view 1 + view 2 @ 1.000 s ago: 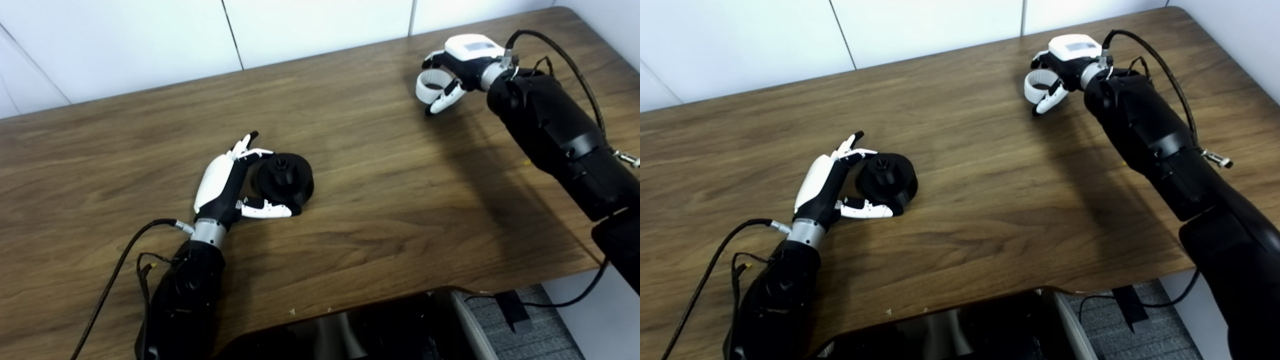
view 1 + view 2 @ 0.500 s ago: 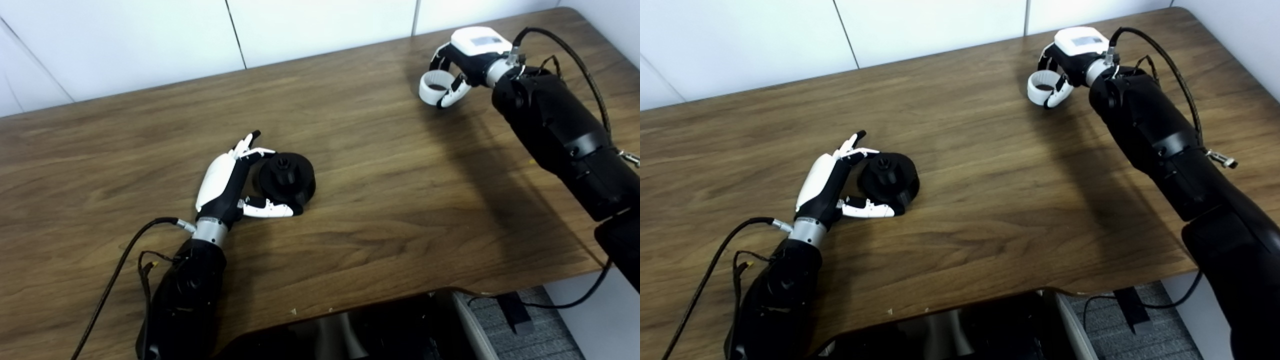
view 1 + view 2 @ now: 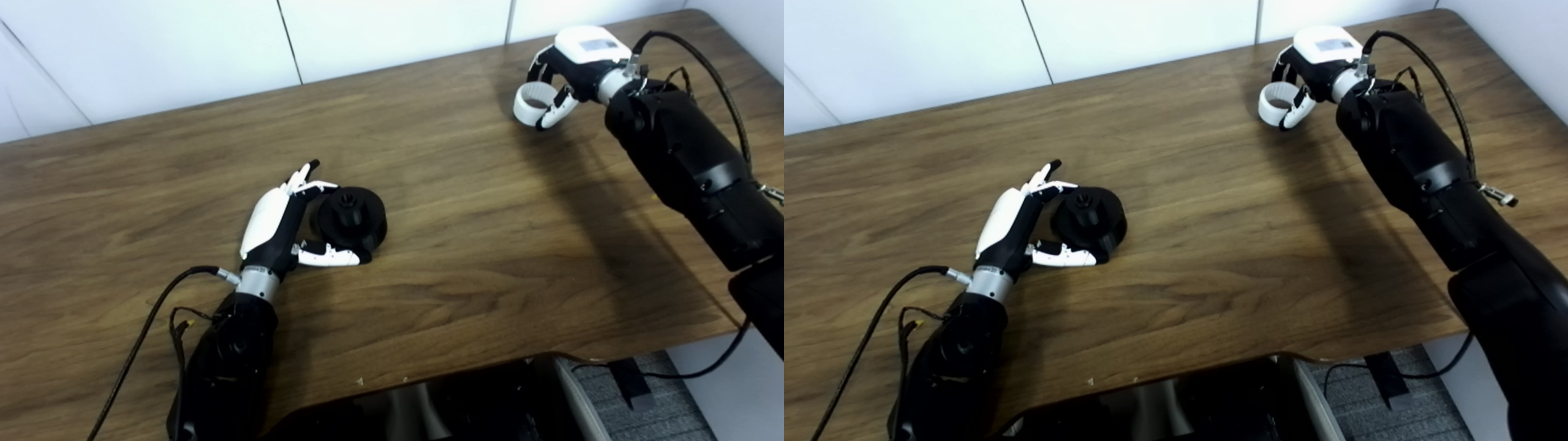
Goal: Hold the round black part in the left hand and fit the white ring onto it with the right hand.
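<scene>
- desk (image 3: 465, 245): dark brown wood with a streaked grain.
- round black part (image 3: 350, 218): matte black all over.
- white ring (image 3: 530, 104): plain white.
- left hand (image 3: 278, 223): white shell over black, fingers white with black tips.
- right hand (image 3: 566, 73): white back, black palm, white fingers.
- both arms: black, with black cables.
- wall: white panels with dark seams.

wooden table (image 3: 465, 257) | white wall panels (image 3: 184, 43) | grey floor (image 3: 661, 398)

Both hands, left hand (image 3: 272, 222) and right hand (image 3: 576, 61), wear white shells over black fingers (image 3: 324, 256), with silver wrist collars, bulky black forearms and black cables.
</scene>
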